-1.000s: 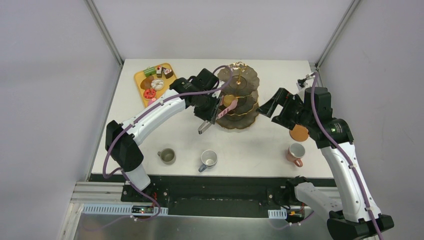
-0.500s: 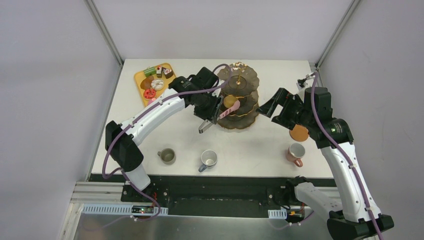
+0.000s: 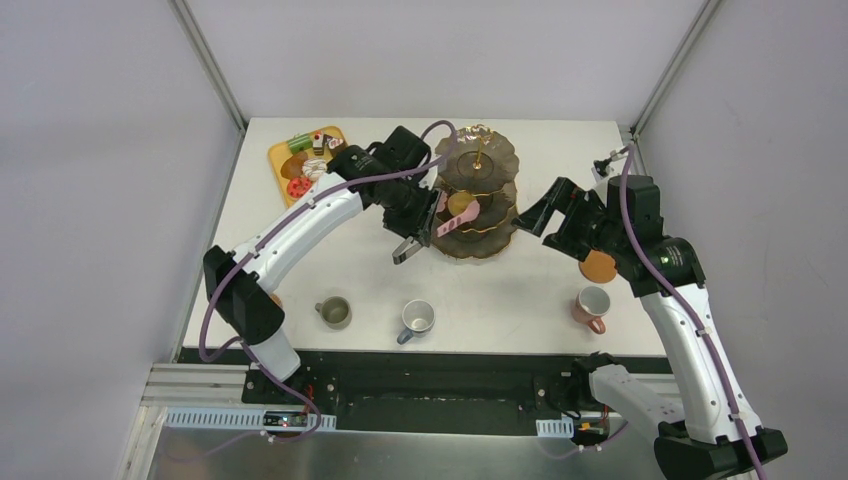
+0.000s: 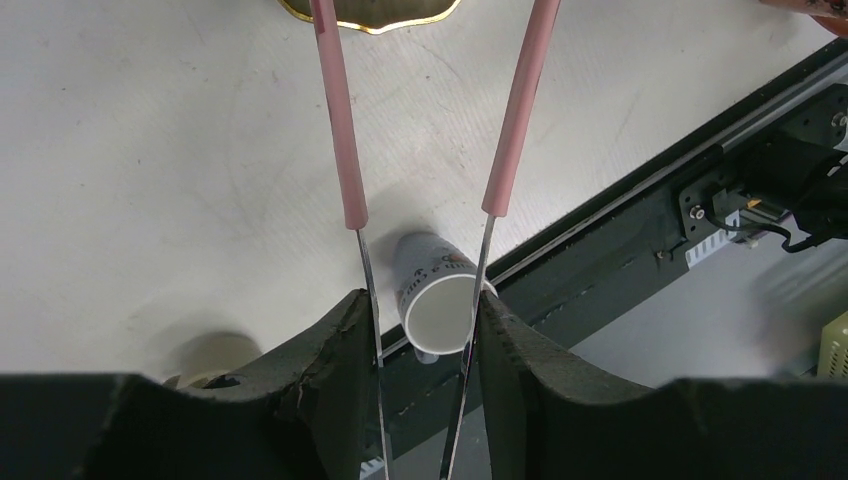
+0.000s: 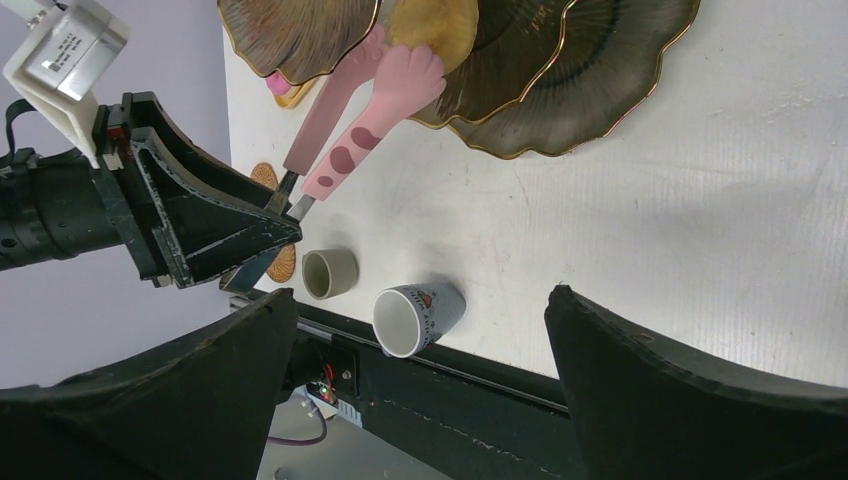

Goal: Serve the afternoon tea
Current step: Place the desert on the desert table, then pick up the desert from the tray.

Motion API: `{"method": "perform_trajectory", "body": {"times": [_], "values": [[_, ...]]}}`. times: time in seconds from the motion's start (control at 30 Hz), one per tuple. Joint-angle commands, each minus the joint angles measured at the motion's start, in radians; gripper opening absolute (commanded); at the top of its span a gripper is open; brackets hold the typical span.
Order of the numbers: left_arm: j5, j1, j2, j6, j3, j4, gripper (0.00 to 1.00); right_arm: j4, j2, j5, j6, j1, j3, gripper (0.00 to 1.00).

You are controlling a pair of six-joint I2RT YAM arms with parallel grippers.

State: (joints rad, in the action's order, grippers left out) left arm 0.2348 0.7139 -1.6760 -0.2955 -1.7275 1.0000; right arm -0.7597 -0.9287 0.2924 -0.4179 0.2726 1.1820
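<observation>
Left wrist view crops stand (image 4: 370,12) and tips of tongs (image 4: 340,130)

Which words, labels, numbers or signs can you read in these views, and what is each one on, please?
Grey-blue mug: a small printed design with lettering on its side, too blurred to read.
White box, top left of the right wrist view: lines of fine print on a label, too small to read.
No other text shows, so none can be quoted.
</observation>
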Motion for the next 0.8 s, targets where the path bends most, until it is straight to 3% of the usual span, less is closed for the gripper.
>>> {"method": "perform_trajectory", "body": {"times": [0.0,0.33,0.57,0.77], "values": [[0.014,-0.018,0.068,0.033,-0.051,0.087,0.4,0.026,0.004,-0.006,0.002,0.001,0.005,0.99],[-0.016,-0.099,0.161,0.078,-0.049,0.2,0.38,0.032,-0.003,0.004,-0.002,0.001,-0.003,0.99],[-0.016,-0.358,0.248,0.12,0.045,0.227,0.37,0.031,-0.001,0.001,-0.002,0.001,-0.003,0.99],[-0.08,-0.602,0.178,0.035,0.064,0.167,0.37,0.028,-0.012,0.02,-0.006,0.001,0.006,0.99]]}}
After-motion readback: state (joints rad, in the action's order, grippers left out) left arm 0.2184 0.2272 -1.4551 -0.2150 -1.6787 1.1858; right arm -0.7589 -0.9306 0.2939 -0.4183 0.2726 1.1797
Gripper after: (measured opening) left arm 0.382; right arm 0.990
